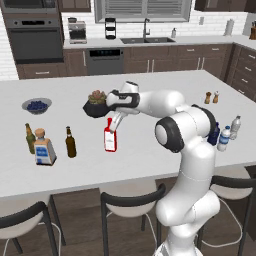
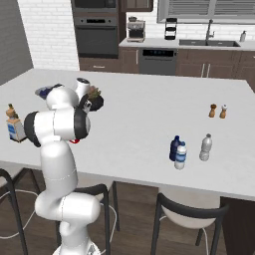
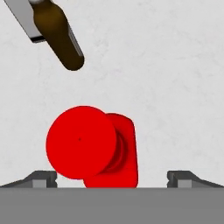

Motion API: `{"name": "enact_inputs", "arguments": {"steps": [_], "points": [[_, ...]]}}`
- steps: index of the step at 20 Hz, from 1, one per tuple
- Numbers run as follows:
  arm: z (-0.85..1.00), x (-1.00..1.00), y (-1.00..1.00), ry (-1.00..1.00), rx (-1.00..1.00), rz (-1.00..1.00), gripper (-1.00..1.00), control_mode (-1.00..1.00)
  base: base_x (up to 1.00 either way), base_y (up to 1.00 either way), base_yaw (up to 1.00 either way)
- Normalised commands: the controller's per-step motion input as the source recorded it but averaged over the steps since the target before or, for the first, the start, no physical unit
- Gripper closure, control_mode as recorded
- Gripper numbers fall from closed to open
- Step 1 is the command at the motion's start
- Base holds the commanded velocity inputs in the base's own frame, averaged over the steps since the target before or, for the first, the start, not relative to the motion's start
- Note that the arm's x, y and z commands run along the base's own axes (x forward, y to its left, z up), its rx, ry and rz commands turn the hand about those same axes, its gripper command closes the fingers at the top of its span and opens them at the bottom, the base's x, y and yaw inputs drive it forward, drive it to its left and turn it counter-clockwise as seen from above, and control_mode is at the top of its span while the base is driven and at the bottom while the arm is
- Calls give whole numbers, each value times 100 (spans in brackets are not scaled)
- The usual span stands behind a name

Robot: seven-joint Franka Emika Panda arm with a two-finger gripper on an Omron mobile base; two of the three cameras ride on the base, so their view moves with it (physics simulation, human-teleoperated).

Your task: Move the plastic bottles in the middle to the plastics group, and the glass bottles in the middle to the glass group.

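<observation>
Red bottle (image 1: 110, 139) stands upright mid-island on the white counter (image 1: 150, 90), white label facing the stools. Gripper (image 1: 113, 123) sits slanted beside its neck, jaws spread wide; hand view has the red cap (image 3: 81, 142) between the two fingertips (image 3: 43, 179), nearer the left one, no contact visible.

Brown beer bottle (image 1: 70, 142) is near the red one on its left, apart from it, upright; in hand view it shows at the upper left (image 3: 59, 37).

Glass group further left near the counter edge: olive-green bottle (image 1: 30, 138) and square clear bottle (image 1: 44, 148) with tan stopper, just beside each other.

Right side of island: small water bottle (image 2: 181, 156) with blue label stands just beside the dark blue bottle (image 2: 174, 148); greyish clear bottle (image 2: 205, 147) near them.

Other stuff: dark planter with succulent (image 1: 96, 104) just behind the gripper, close to the wrist; blueberry bowl (image 1: 36, 105) back left; salt and pepper shakers (image 1: 211, 97) back right. Stools (image 1: 131, 200) along the near edge.
</observation>
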Motion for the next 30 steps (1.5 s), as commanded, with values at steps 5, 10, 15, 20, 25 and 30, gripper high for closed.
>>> {"name": "enact_inputs", "arguments": {"steps": [5,10,15,20,25,30], "points": [[-6,0,1,-2,-2,2,-100,-100,0,0,0],[-11,0,7,0,-1,2,-100,-100,0,0,0],[-9,0,5,0,-1,0,-100,-100,0,0,0],[0,0,1,0,0,0,100,-100,0,0,0],[0,0,0,0,0,0,100,-100,0,0,0],[0,0,0,0,0,0,100,-100,0,0,0]]}}
